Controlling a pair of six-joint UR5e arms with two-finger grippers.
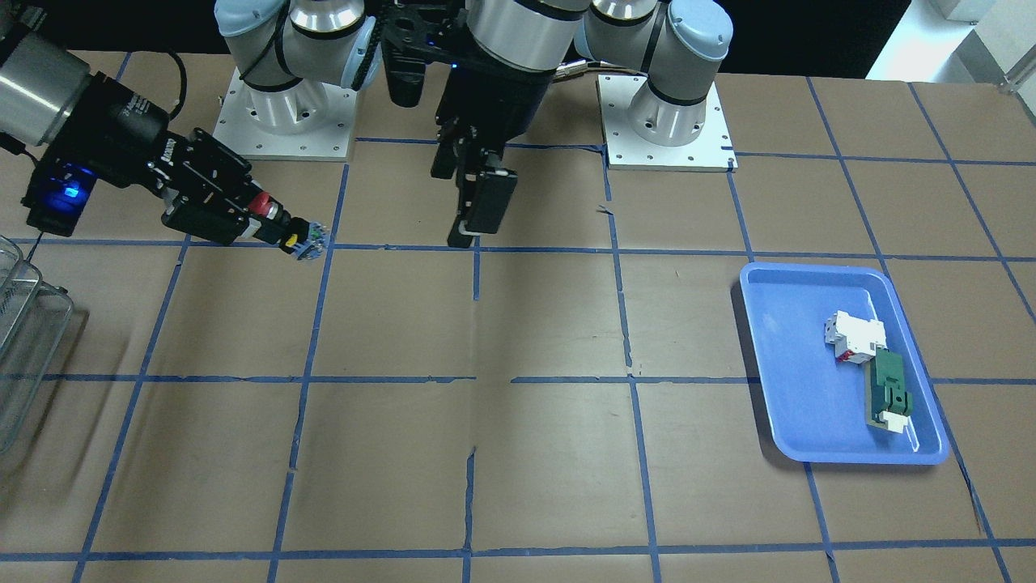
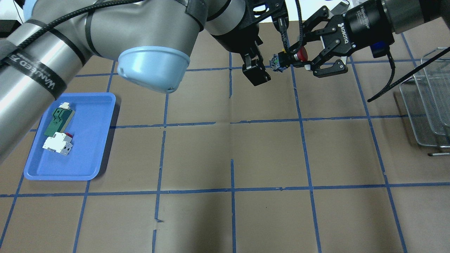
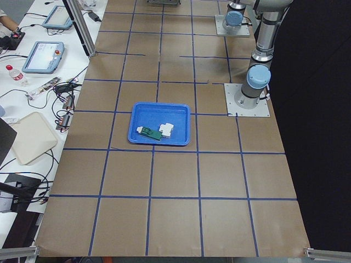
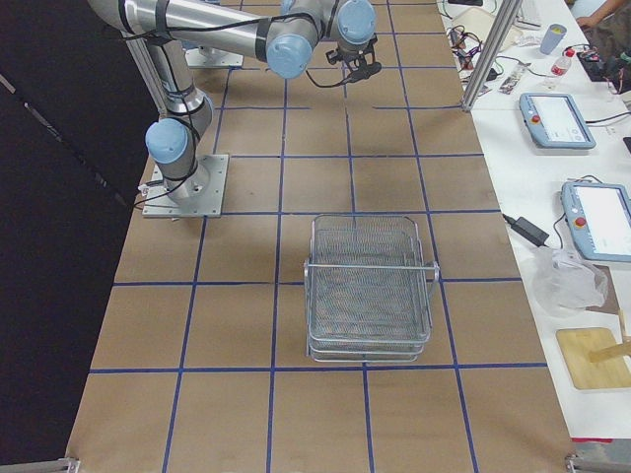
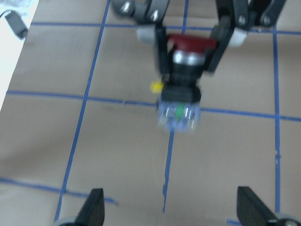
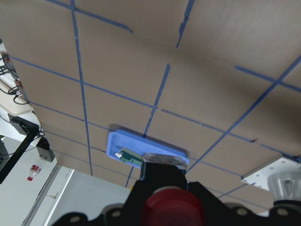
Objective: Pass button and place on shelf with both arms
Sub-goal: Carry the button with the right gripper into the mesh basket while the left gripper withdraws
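Button in mid-air above the table, tilted with its terminal end slanting down. Red cap sits back between the fingers of the right gripper; bluish terminal end sticks out toward the other arm. Right pincer is clamped on the button's body just behind the cap, white pads on either side. From the right wrist camera, the red cap shows, low in the frame, with the black body and terminal end beyond it.

Left gripper faces the button, near it but not touching. Its jaws are spread wide and hold nothing. In the left wrist view both fingertips sit at the bottom corners, and the button hangs beyond them, not between them.

Shelf stands on the table toward the robot's right end, well apart from the button; its tiers look bare from the right side camera.

Blue tray is at the opposite end, robot's left. In it lie a white-and-red block and a green-and-white part, touching.
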